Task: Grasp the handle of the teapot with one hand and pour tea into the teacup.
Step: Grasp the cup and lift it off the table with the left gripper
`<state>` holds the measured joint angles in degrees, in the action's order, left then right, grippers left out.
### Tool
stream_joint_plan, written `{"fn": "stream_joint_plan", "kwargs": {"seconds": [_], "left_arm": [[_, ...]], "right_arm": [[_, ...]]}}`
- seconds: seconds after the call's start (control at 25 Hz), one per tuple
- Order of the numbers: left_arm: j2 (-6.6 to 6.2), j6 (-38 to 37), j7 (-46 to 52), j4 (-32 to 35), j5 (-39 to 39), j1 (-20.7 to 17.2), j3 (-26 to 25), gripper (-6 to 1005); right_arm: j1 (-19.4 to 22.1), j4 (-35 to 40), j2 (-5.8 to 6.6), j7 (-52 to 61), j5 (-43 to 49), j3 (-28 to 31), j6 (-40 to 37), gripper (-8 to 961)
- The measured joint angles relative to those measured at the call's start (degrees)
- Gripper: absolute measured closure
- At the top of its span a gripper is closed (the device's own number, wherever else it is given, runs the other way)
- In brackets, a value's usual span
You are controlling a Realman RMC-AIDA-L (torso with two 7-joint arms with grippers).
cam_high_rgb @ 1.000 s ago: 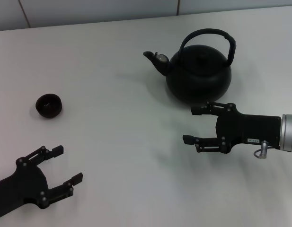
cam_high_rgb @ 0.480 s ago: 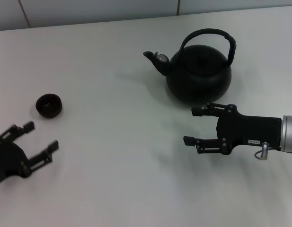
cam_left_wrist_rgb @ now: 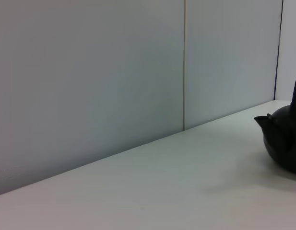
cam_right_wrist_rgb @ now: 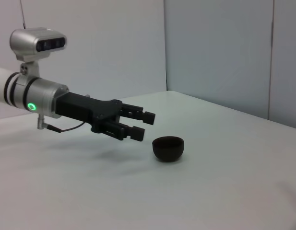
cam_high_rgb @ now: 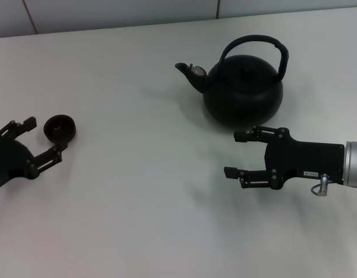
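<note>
Teapot (cam_high_rgb: 243,87) sits upright on the white tabletop (cam_high_rgb: 143,191), far side, right of centre, spout pointing toward the robot's left. Handle (cam_high_rgb: 254,45) arched over the lid, nothing touching it.

Right gripper (cam_high_rgb: 235,154) hovers just in front of the pot, near its base, fingers spread open and empty, aimed toward the left and not up at the handle. Not in contact with the pot, as far as the head view shows.

Teacup (cam_high_rgb: 60,128) stands well apart from the pot, on the left side of the tabletop. Left gripper (cam_high_rgb: 39,141) is right beside it, fingers open, one on either side of the cup's near edge or close to that; right wrist view puts the left gripper (cam_right_wrist_rgb: 144,124) just short of the teacup (cam_right_wrist_rgb: 168,147), apart, not gripping.

Progress: early. Handle not yet grasped, pot not lifted, no tea poured. Cup contents cannot be told. Everything remains: reach up to the handle, close, lift, carry to the cup, tilt.
</note>
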<state>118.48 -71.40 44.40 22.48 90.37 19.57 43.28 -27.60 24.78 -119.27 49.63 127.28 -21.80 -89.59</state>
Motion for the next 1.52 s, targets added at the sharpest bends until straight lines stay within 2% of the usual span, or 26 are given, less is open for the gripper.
{"fn": "stream_joint_plan", "kwargs": {"seconds": [0.6,1.52], "left_arm": [[0.0,7.65,0.0,-0.81,0.33,4.66,3.65,177],[-0.09,12.21,0.96,-0.86,0.32,5.9,6.44,177]], "right_arm": [[0.0,0.88,0.0,0.28,-0.06,0.0,-0.42,135],[0.0,1.11,0.0,0.44,0.05,0.0,-1.11,136]]}}
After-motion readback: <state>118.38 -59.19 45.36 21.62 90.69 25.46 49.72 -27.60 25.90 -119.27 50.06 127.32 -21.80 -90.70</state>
